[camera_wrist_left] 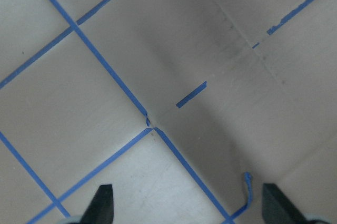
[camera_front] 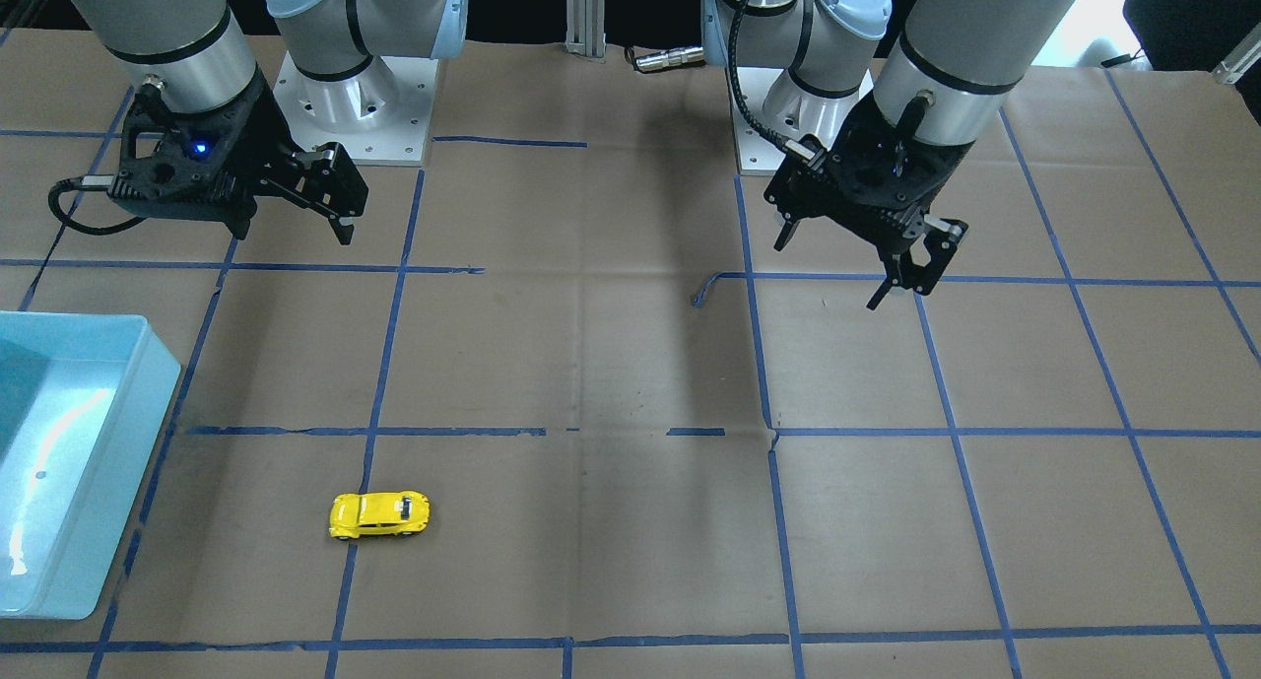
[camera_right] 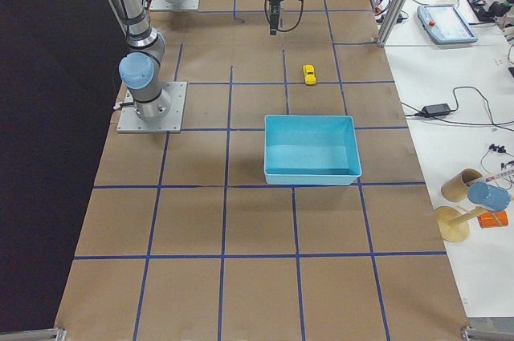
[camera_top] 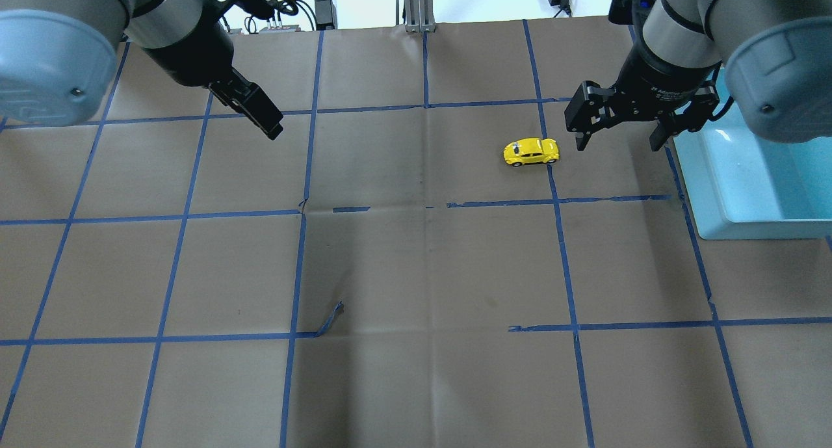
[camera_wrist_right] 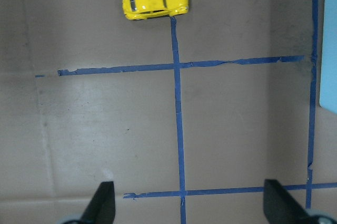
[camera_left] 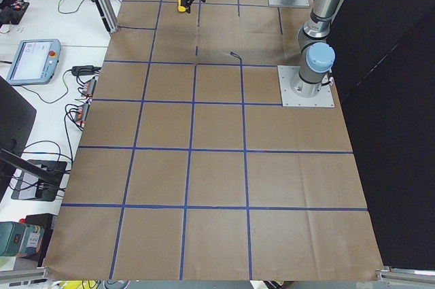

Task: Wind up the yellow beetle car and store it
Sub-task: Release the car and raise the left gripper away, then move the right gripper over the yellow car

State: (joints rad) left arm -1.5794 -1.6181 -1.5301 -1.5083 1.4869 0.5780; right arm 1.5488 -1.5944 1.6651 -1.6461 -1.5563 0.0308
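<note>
Jaws of the right gripper (camera_top: 617,142) stand wide apart and hold nothing. It hangs above the table (camera_top: 422,272), pointing down. In the overhead view it sits between the yellow beetle car (camera_top: 531,151) and the light blue bin (camera_top: 715,194). The car rests on its wheels on the brown paper, near this gripper and clear of its fingertips. One end of the car lies over a blue tape line (camera_wrist_right: 176,103). The bin stands apart from the car, on the robot's right side of the table.

Jaws of the left gripper (camera_wrist_left: 189,208) are also spread, with nothing between them. This gripper hovers over the paper on the robot's left, well apart from the car. A loose curl of blue tape (camera_wrist_left: 248,187) lifts off the paper below it.
</note>
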